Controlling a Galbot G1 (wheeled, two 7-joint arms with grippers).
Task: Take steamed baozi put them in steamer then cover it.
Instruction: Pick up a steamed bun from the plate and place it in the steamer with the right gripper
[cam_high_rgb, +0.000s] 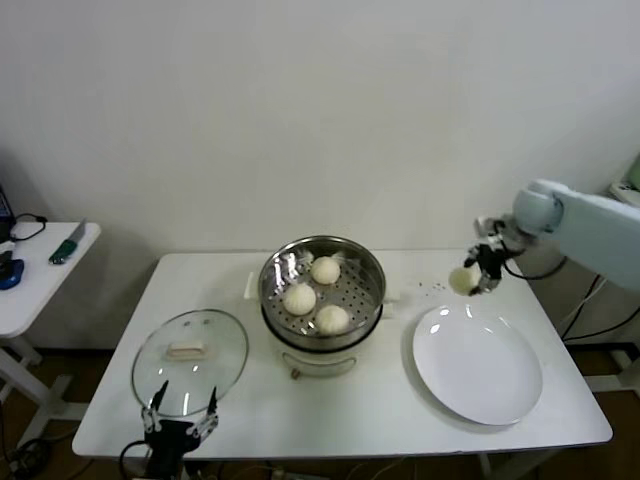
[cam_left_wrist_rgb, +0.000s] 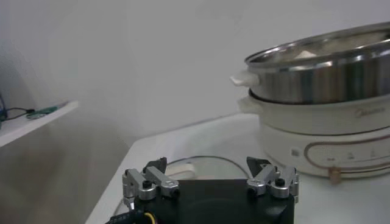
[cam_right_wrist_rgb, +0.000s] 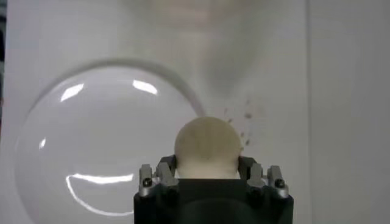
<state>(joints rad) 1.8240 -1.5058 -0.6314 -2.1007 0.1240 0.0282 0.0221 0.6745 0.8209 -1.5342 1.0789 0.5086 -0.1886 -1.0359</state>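
Note:
The steel steamer (cam_high_rgb: 368, 268) stands on its white pot base at the table's middle and holds three cream baozi (cam_high_rgb: 300, 298). My right gripper (cam_high_rgb: 478, 276) is shut on the fourth baozi (cam_high_rgb: 464, 279) and holds it in the air beyond the far edge of the white plate (cam_high_rgb: 478, 366), to the right of the steamer. In the right wrist view the baozi (cam_right_wrist_rgb: 208, 147) sits between the jaws above the plate (cam_right_wrist_rgb: 97, 134). My left gripper (cam_high_rgb: 181, 412) is open and empty, low at the table's front left edge, next to the glass lid (cam_high_rgb: 190, 360).
The glass lid with its cream handle lies flat to the left of the steamer; it also shows in the left wrist view (cam_left_wrist_rgb: 201, 165), with the steamer (cam_left_wrist_rgb: 329, 73) behind. A small side table (cam_high_rgb: 40, 270) with tools stands at the far left.

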